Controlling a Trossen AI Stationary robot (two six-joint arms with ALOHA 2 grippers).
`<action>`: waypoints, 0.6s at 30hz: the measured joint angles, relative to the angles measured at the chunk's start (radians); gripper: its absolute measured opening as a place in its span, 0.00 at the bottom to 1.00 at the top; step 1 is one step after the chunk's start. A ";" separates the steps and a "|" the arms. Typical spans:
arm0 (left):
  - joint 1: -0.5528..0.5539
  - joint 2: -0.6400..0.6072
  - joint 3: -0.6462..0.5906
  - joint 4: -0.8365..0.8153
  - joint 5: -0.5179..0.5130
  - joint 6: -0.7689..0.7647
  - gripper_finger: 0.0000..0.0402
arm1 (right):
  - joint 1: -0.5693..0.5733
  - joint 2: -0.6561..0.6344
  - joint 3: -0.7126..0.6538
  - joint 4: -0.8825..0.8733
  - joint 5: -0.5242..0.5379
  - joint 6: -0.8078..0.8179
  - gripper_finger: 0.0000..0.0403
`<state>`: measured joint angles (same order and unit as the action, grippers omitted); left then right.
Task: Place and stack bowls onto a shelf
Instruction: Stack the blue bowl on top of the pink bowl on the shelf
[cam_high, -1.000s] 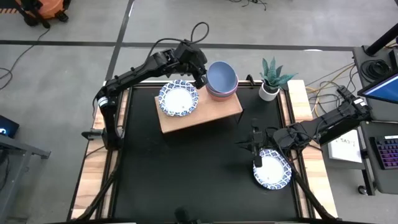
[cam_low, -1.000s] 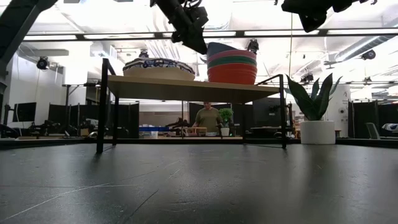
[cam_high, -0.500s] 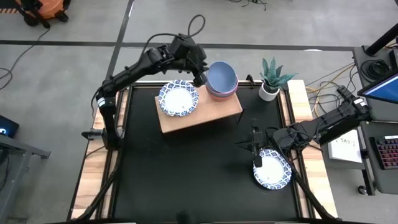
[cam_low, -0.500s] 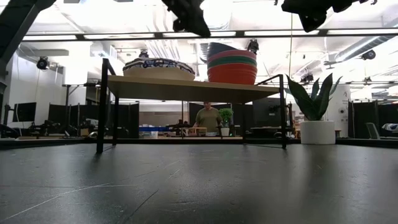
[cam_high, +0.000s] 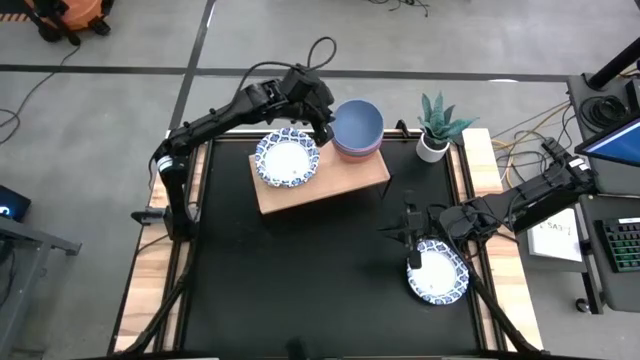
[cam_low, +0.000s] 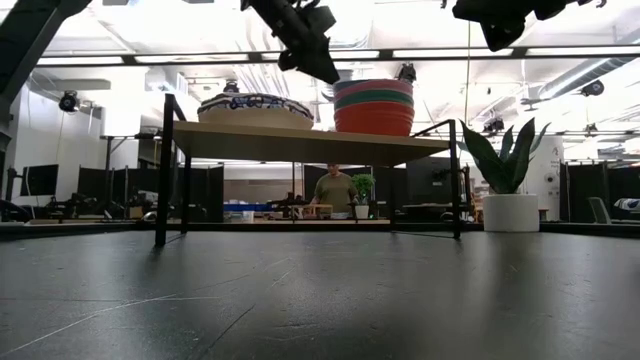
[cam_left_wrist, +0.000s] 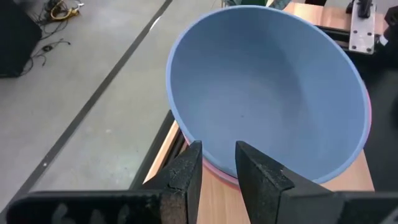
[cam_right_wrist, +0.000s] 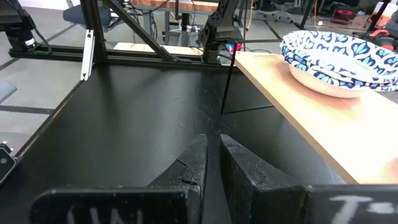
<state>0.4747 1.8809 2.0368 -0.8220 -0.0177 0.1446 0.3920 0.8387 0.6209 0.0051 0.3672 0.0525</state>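
Observation:
The wooden shelf (cam_high: 322, 186) (cam_low: 300, 142) carries two stacks. On its left part sit white bowls with blue patterned rims (cam_high: 287, 158) (cam_low: 255, 108). On its right part stands a stack of plain bowls (cam_low: 373, 108) with the blue-grey bowl (cam_high: 358, 122) (cam_left_wrist: 267, 93) on top. My left gripper (cam_high: 325, 128) (cam_left_wrist: 219, 168) is at that bowl's left rim, open. One more patterned bowl (cam_high: 437, 272) lies on the black table at the right. My right gripper (cam_high: 412, 243) (cam_right_wrist: 213, 155) hangs shut above its far edge, holding nothing. My left gripper has let go of the blue-grey bowl, its parted fingers just above the rim on the side toward the patterned stack. The fingers slant down from the table's left. The bowl sits level, nested in the pink bowl below it.
A white pot with a green plant (cam_high: 436, 128) (cam_low: 505, 190) stands at the table's far right corner, just right of the shelf. The shelf's dark legs (cam_low: 163, 170) stand on the black table top (cam_high: 320, 280). A person (cam_low: 335, 190) shows far behind the table.
The blue-grey bowl was tilted, its left rim raised above the stack; it now lies level, sunk into the stack. My left gripper rose slightly toward the far edge, then came back down to the bowl's rim. The right arm kept still.

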 joint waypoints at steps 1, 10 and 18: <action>0.000 0.000 0.001 0.002 0.000 0.000 0.20 | 0.000 0.000 0.000 0.000 0.000 0.000 0.08; 0.001 0.009 -0.045 0.020 -0.069 0.002 0.20 | 0.000 0.000 0.000 0.000 0.000 0.000 0.08; -0.015 -0.009 0.003 -0.015 -0.078 0.031 0.20 | 0.000 0.000 0.000 0.044 0.071 0.017 0.08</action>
<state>0.4595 1.8714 2.0399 -0.8368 -0.0956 0.1755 0.3920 0.8387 0.6209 0.0493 0.4386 0.0696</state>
